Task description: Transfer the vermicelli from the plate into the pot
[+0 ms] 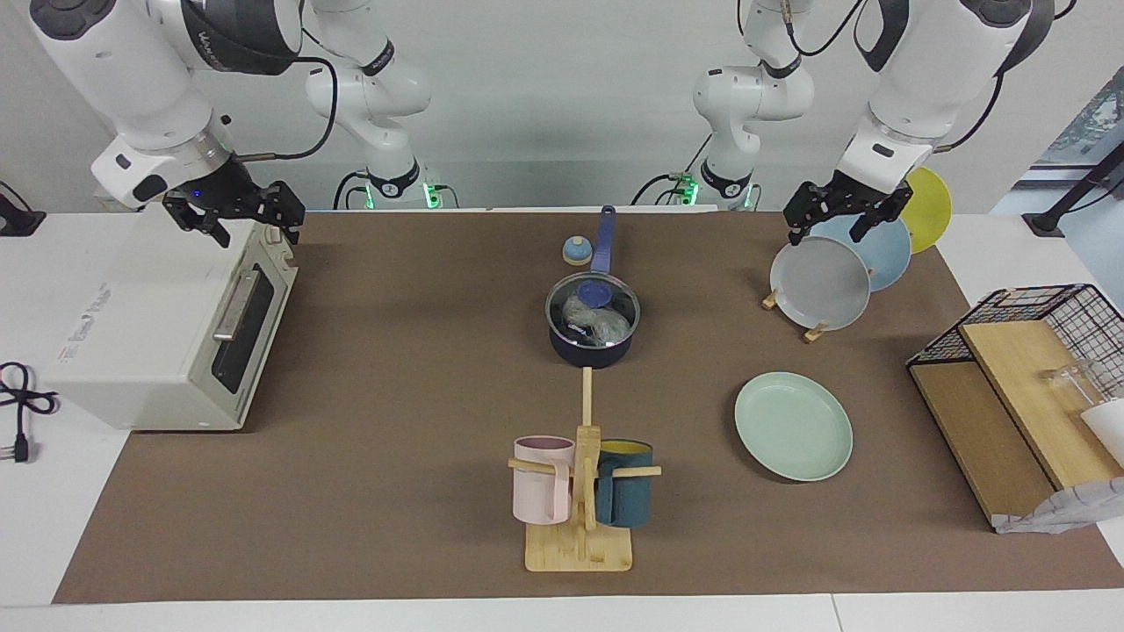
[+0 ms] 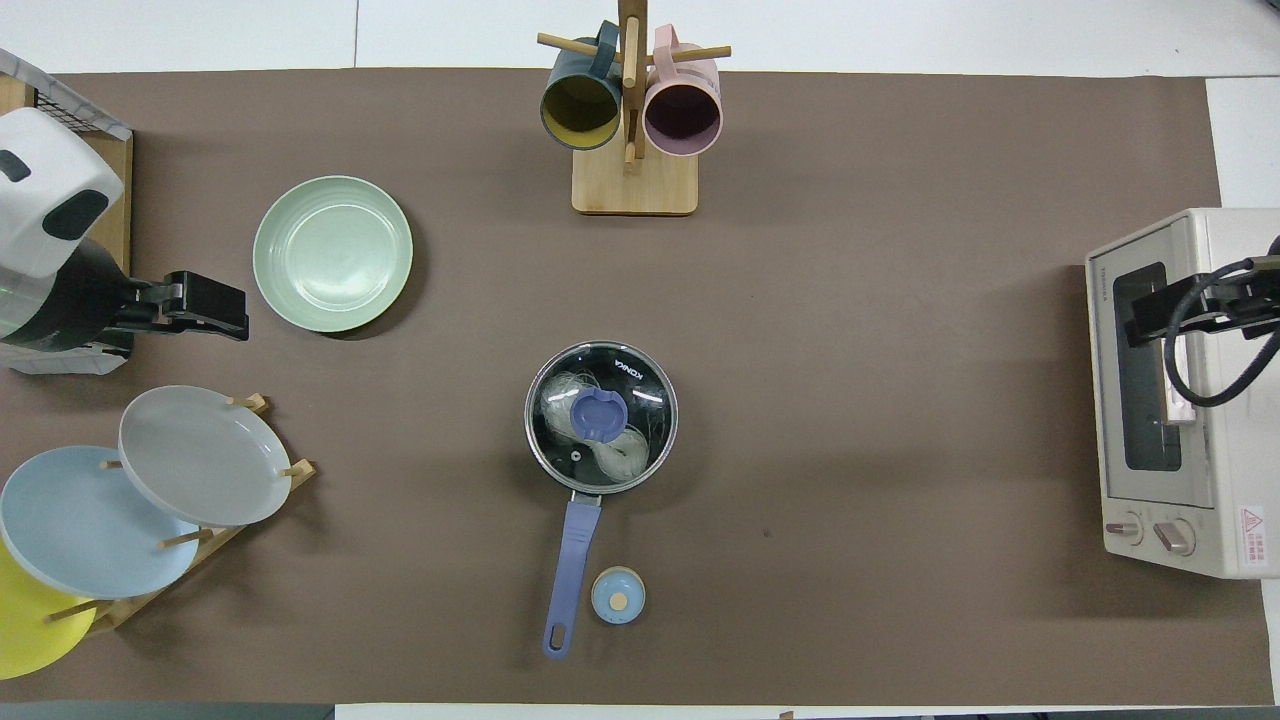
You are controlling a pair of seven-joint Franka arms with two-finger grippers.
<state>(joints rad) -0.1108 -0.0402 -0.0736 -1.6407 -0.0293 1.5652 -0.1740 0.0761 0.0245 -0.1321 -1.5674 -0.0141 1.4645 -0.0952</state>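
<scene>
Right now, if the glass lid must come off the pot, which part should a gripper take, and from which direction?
Probably the blue knob at the middle of the glass lid, taken from straight above. The lid lies flat and flush on the pot, so its rim gives no hold, while the knob stands up on its own.
</scene>
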